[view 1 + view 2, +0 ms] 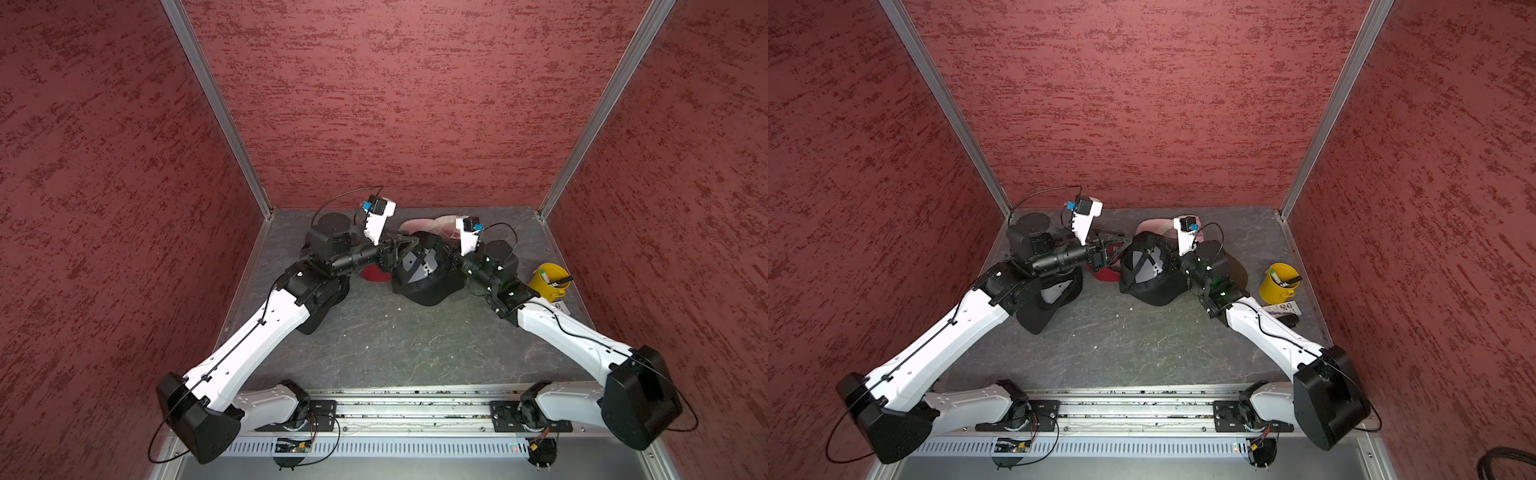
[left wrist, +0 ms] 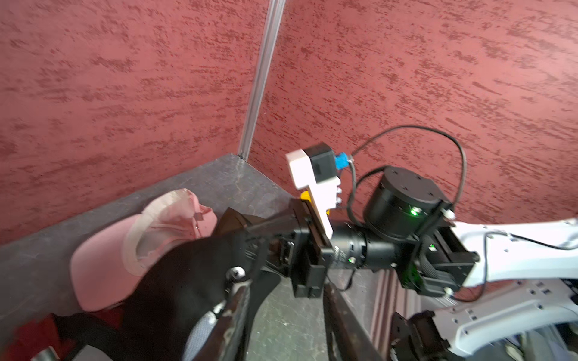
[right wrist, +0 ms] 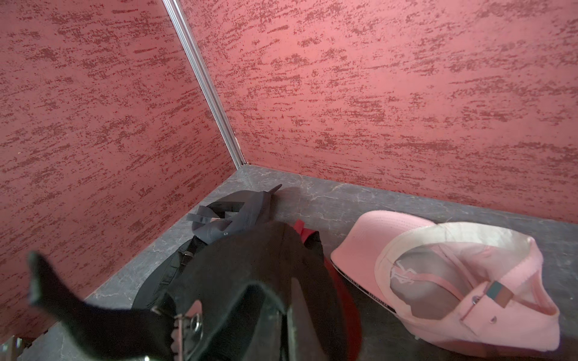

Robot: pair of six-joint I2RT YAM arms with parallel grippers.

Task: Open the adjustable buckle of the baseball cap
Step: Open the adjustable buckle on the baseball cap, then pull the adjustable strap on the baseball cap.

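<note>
We find the black baseball cap (image 1: 424, 274), opening upward, near the middle of the back edge of the desk (image 1: 395, 345). The right gripper (image 1: 452, 251) is closed on its rim. Our left gripper (image 1: 409, 244), jaws partly apart, has the buckle (image 2: 236, 273) just beside one finger.

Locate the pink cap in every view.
In a top view: pink cap against the back wall, behind the black cap.
In a top view: pink cap, same place.
Left wrist: pink cap beyond the black cap.
Right wrist: pink cap beside the black cap, inside up.
Shared landmark: black cap.
</note>
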